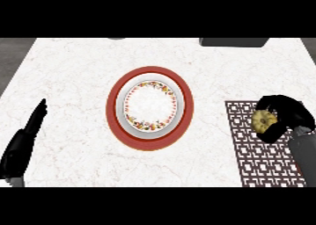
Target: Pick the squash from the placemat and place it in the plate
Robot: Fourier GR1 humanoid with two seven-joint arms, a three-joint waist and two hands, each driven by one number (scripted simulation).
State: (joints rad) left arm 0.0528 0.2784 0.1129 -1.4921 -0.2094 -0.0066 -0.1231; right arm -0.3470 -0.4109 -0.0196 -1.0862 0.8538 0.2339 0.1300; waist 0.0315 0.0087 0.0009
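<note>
- One squash [263, 119]: small, yellow and ribbed, at about 3 o'clock on the counter, over the upper left part of the placemat. The right hand's black fingers and thumb curl round it, so only its left face shows.
- One placemat [261, 162]: dark red with a white lattice pattern, at 4 o'clock. Its right side is covered by the right forearm, and its lower edge is cut off.
- One plate [153, 104]: white with a ring of small flowers round the rim, at the centre of the counter, nothing on it. It sits on one round red charger [149, 140], which shows as a wide band all around it.
- One right hand [291, 112]: it is grasping the squash, at 3 o'clock, well apart from the plate. Whether the squash touches the placemat or hangs just above it cannot be told.
- One left hand [34, 119]: at 9 o'clock near the counter's left edge, fingers straight and pointing up, released and holding nothing.
- One counter [75, 66]: white marble with faint veins.
- One dark grey object [233, 41] at 1 o'clock on the far edge, cut off at the top, too little showing to name. A small grey shape [116, 38] at 11 o'clock is likewise cut off.
</note>
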